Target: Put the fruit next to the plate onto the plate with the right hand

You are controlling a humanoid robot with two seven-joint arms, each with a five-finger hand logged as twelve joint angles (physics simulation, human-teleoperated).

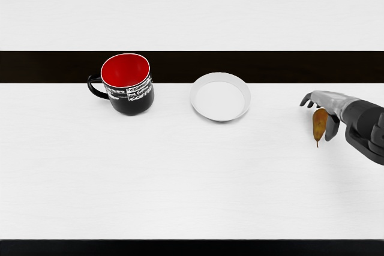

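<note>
Reaching around the pear [320, 124] at the mid-right of the frame, the right hand [330, 109] is holding its fingers [308, 101] and thumb still open, so the pick-up step is seemingly in hand. The plate [220, 97] is sitting empty at centre, well apart to the left, near a mug [127, 85]. The next move is probably calling for a grip, a lift and a carry leftward.

You can see a black mug [128, 88], red inside, standing upright on the white table [180, 178]. Its handle points left.
</note>
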